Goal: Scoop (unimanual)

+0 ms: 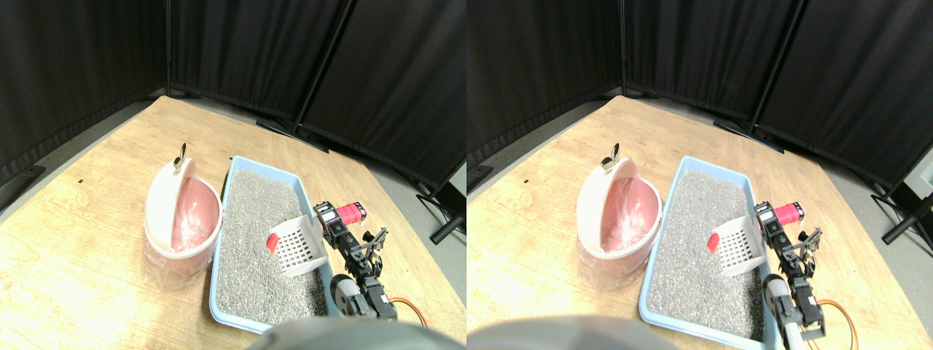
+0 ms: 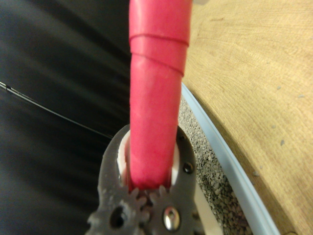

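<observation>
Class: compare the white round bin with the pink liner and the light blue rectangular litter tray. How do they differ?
The white round bin with the pink liner is round and tall; the light blue rectangular litter tray is rectangular and shallow. The bin shows a bare pink liner inside; the tray is filled with grey litter. Both stand side by side on the wooden table.

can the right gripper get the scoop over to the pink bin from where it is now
Probably yes. The right gripper holds the scoop by its red wrapped handle above the litter tray. The pink bin stands just beside the tray, lid tipped open toward it, and nothing lies between them.
</observation>
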Motion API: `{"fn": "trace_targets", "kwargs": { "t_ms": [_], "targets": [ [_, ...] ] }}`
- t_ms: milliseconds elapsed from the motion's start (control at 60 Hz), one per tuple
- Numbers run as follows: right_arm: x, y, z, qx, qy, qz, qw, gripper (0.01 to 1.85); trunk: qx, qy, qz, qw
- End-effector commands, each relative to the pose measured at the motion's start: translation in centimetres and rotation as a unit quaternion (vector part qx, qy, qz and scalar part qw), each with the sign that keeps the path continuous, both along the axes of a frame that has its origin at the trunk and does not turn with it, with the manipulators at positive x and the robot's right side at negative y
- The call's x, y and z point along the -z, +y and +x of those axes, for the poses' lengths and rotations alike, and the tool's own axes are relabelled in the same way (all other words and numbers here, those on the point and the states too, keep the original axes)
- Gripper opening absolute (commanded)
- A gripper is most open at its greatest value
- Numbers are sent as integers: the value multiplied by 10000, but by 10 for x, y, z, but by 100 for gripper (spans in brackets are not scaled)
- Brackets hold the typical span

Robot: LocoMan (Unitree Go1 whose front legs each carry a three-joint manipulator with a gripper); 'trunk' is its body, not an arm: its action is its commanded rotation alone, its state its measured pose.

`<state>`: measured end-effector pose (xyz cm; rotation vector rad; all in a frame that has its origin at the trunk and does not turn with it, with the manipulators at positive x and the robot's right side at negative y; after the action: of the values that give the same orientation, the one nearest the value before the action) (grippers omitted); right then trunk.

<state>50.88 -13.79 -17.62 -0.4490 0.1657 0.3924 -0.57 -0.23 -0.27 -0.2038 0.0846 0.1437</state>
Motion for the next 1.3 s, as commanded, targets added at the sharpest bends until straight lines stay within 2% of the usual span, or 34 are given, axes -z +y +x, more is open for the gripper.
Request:
{"fn": "trace_targets", "kwargs": {
  "t_ms": [17,33,50,67,117,133,200,267,300,367,400,450,467,550,600,650,700,767,1000,1033,1100,1133,1200,1267,1300],
  "targets": [
    [5,5,2,-261,421,146,9987,12,-62,115,-16,9999],
    [4,3,3,-142,440,165,9988,17,-62,115,-16,9999],
    [2,2,4,106,537,329,9980,5,-53,110,-8,9999],
    [1,1,5,242,594,421,9971,5,-53,110,-8,9999],
    [1,-3,8,199,493,512,9973,5,-40,96,-2,9999],
    [0,-4,8,358,556,621,9959,5,-40,96,-2,9999],
    [-2,-11,13,834,632,1413,9844,5,-32,86,6,10000],
    [-3,-16,17,992,677,1825,9758,5,-6,78,26,10000],
    [-5,-20,19,1191,683,2154,9668,5,1,73,28,10000],
    [-5,-29,21,1285,634,2710,9519,5,15,51,47,10000],
    [-5,-33,22,1233,568,2739,9521,5,22,50,55,10000],
    [-5,-37,22,1331,504,2916,9459,5,38,42,59,10000],
    [-6,-39,22,1205,451,2992,9455,5,41,36,61,10000],
    [-6,-45,22,1226,314,3062,9435,5,58,31,77,9999],
    [-5,-49,22,1054,176,3190,9417,5,68,22,82,9999],
    [-5,-51,22,1075,121,3260,9392,5,78,18,88,9999],
    [-5,-53,21,981,30,3495,9318,5,75,-10,99,9999],
    [-7,-53,19,965,-94,3567,9292,5,87,-20,117,9999],
    [-34,-50,18,905,-203,3829,9191,5,84,-90,132,9998],
    [-37,-50,18,967,-233,3880,9163,5,82,-103,132,9998],
    [-47,-51,20,981,-304,4195,9019,5,76,-131,131,9998],
    [-51,-51,20,922,-346,4162,9039,5,69,-140,133,9998],
    [-57,-52,20,930,-309,4579,8836,5,60,-154,135,9998],
    [-62,-53,19,949,-327,4637,8803,5,60,-167,140,9997],
    [-66,-52,18,831,-305,4682,8792,5,61,-173,140,9997]
  ]
}}
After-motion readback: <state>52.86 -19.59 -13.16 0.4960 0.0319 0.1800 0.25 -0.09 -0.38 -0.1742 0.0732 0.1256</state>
